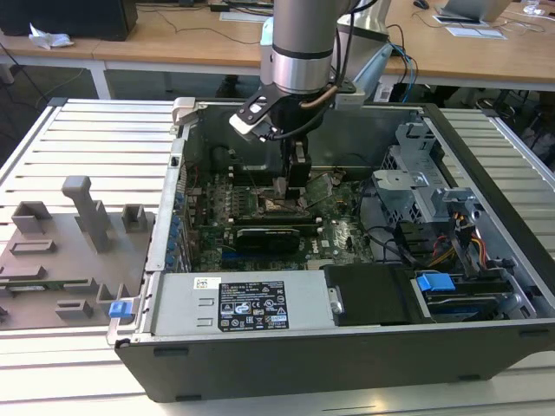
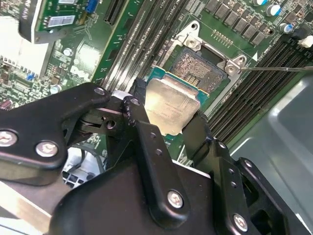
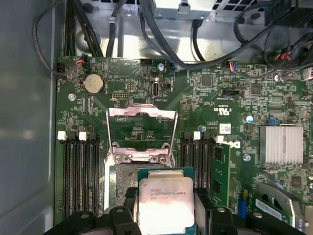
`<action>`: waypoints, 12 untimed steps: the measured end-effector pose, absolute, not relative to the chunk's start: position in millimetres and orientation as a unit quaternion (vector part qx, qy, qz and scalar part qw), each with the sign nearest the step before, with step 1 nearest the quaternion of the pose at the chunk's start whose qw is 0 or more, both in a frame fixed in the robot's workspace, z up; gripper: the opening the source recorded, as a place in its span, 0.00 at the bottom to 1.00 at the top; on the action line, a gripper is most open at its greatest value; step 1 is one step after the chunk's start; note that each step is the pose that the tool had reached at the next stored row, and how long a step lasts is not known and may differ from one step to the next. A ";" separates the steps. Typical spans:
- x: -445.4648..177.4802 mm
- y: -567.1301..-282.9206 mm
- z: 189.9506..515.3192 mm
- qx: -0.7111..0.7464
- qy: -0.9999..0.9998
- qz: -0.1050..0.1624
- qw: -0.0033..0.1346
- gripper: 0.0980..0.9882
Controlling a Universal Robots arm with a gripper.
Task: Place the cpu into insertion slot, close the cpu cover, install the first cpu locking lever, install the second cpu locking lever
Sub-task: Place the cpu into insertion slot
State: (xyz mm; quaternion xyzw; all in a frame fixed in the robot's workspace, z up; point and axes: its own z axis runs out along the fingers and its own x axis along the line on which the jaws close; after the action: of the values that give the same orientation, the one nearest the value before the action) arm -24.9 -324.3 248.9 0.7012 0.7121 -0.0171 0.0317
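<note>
The cpu (image 2: 172,104) is in my end effector (image 2: 166,111), held across two opposite edges by the black fingers (image 2: 138,105), set wide, with its dull metal top facing both wrist views. I judge it light, stiff and flat, but delicate. The metal lid can bear a firm touch. The thin green rim around it and the contact face below should not be squeezed or scraped, and a smooth part this thin could slip or tilt if the grip were loose. The side edges, where I have it, look like the right place to hold it. They leave the underside free and the corners visible for lining up.

The slot (image 2: 201,70) lies just beyond the cpu, its brownish pin field bare. In the second wrist view the chip overlaps only the nearest edge of the slot, so I judge it offset to one side and not seated. How high it hangs above the pins I cannot tell. Those pins look fine and easily bent.

The cover (image 3: 142,113) stands swung open on the far side of the slot, so the board (image 3: 205,98) shows through its square window. A thin lever (image 2: 279,69) sticks out beside the slot.

In the exterior view my end effector (image 1: 290,184) reaches down into the open case (image 1: 347,368) near the middle of the board. The case lies on the slatted counter (image 1: 87,139).
</note>
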 end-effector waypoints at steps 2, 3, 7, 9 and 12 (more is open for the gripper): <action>-25.3 -321.4 243.8 0.701 0.712 -0.017 0.032 0.50; -26.3 -318.8 239.8 0.702 0.712 -0.017 0.032 0.50; -27.4 -313.7 235.1 0.702 0.712 -0.017 0.032 0.50; -28.3 -310.5 232.9 0.702 0.712 -0.017 0.032 0.50; -29.2 -307.7 230.9 0.702 0.712 -0.017 0.032 0.50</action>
State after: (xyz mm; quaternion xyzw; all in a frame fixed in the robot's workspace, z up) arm -29.2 -307.7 230.9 0.7017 0.7116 -0.0171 0.0317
